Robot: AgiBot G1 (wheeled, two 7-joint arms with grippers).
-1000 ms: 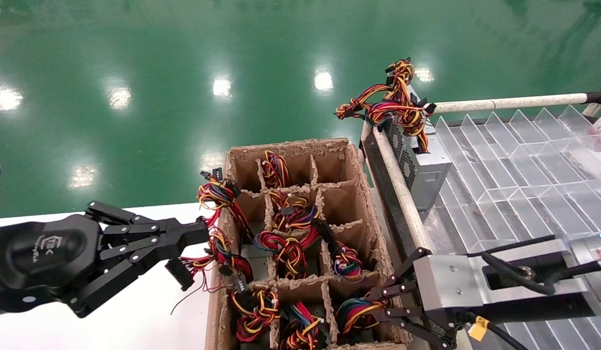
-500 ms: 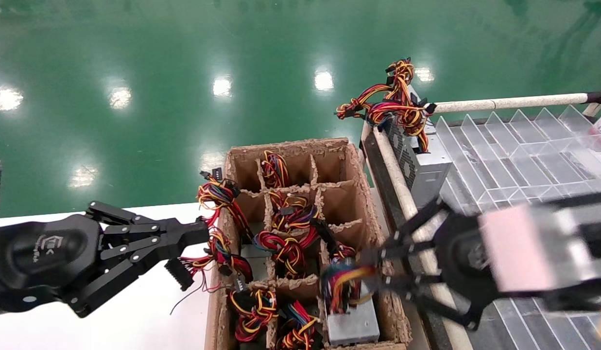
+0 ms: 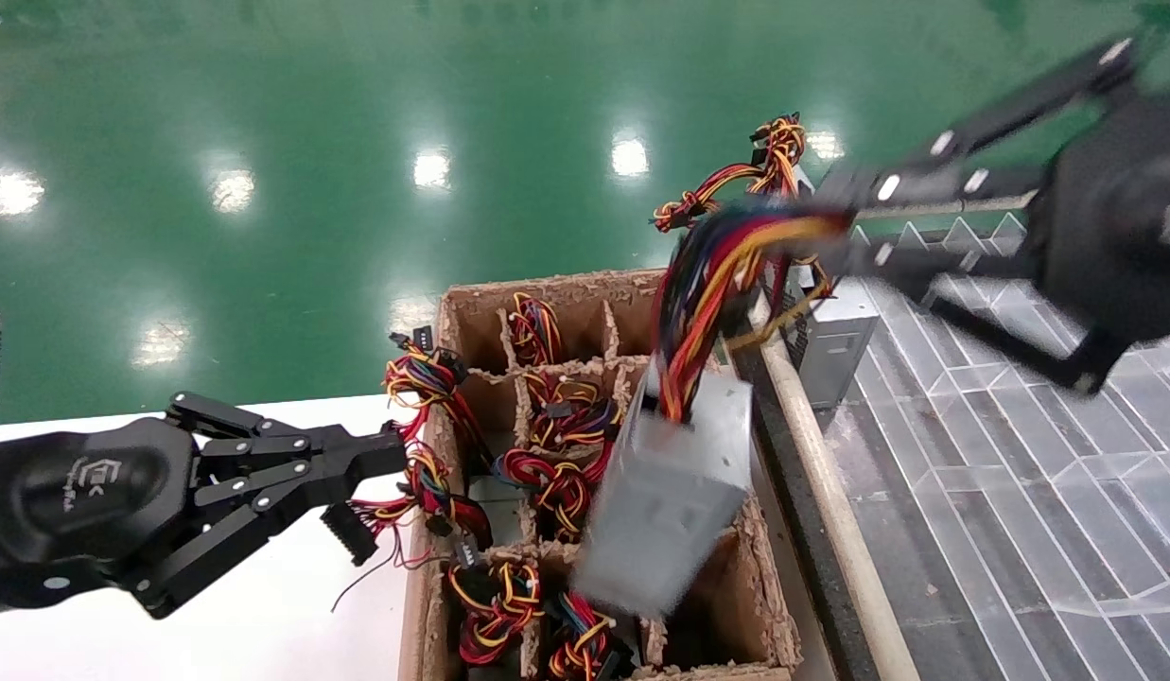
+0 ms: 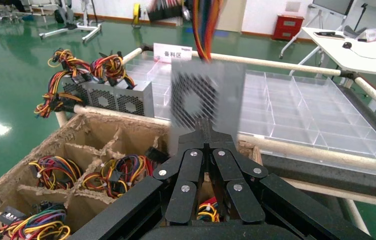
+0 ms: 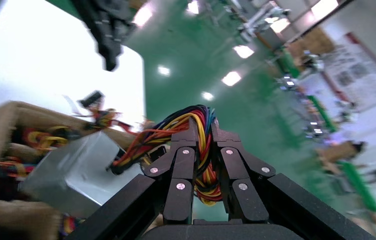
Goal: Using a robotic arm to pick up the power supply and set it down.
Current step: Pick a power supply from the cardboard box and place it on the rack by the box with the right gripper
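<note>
The power supply [image 3: 665, 492], a plain silver-grey metal box, hangs tilted above the cardboard box's near right cells. Its looped red, yellow, orange and black wire bundle [image 3: 717, 274] runs up to my right gripper [image 3: 830, 218], which is shut on the wires high at the back right. The right wrist view shows the bundle [image 5: 190, 120] pinched between the fingers of that gripper [image 5: 203, 125], with the metal box [image 5: 76, 170] dangling below. My left gripper [image 3: 395, 454] is shut, parked beside the cardboard box's left wall. The hanging supply [image 4: 208, 100] also shows past the left gripper [image 4: 206, 125].
The cardboard box [image 3: 556, 284] has divider cells holding several wired units. A grey box with a grille side [image 3: 830, 331] and heaped wires stands beyond a padded rail [image 3: 802, 407]. A clear divided tray [image 3: 1020, 378] fills the right. A white table [image 3: 263, 624] lies under the left arm.
My right gripper rose from the box's near right cell up and to the back right, pulling the power supply out by its wires. The left arm has not moved.
</note>
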